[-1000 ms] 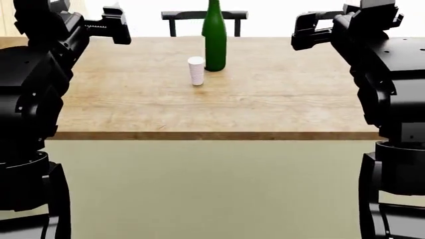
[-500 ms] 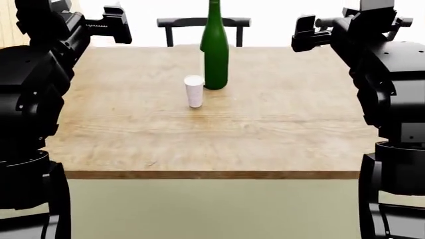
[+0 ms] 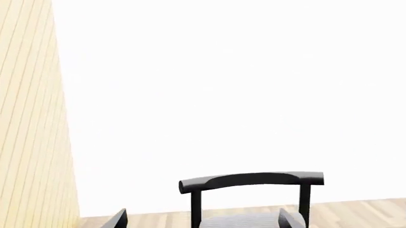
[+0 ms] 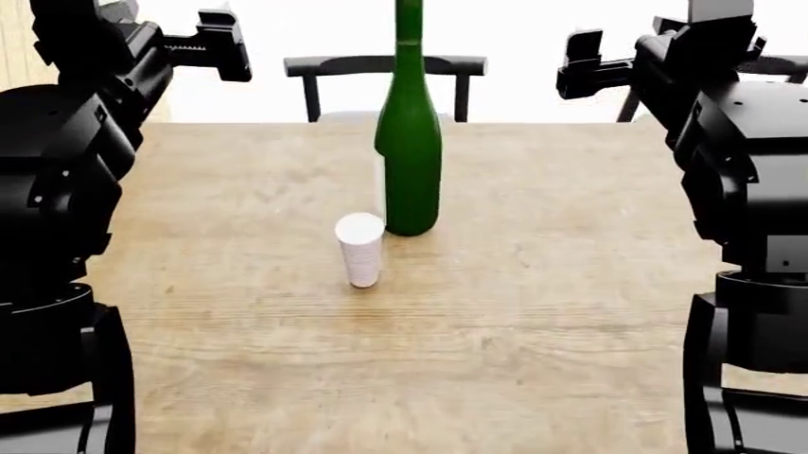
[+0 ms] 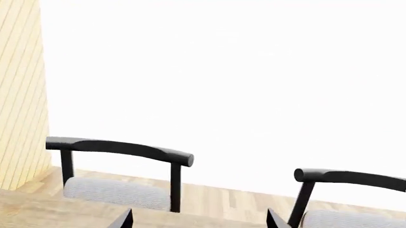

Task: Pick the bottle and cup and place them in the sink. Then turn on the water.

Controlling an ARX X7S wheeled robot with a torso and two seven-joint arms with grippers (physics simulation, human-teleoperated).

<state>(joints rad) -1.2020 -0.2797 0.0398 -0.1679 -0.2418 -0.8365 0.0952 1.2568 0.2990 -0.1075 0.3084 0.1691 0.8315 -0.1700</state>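
Observation:
The dark-green bottle [image 4: 411,142] stands upright near the middle of the wooden table [image 4: 569,284]; its top is cut off by the head view's edge. The small white cup [image 4: 361,248] stands just in front of it, slightly to its left. My left gripper [image 4: 221,45] is raised at the far left, well above and away from both. My right gripper [image 4: 584,64] is raised at the far right. Both are open and empty, fingertips wide apart in the left wrist view [image 3: 201,222] and the right wrist view [image 5: 199,219]. The sink, faucet and water are out of view.
A black chair [image 4: 382,71] with a grey seat stands behind the table's far edge, and a second one [image 4: 770,68] at the far right. A tan slatted wall [image 3: 32,118] is at the left. Both chairs show in the right wrist view [image 5: 120,152].
The view has moved forward: the table, bottle and cup have come closer and lower in the head view. The table's front edge has left the frame. Both arms keep their raised pose.

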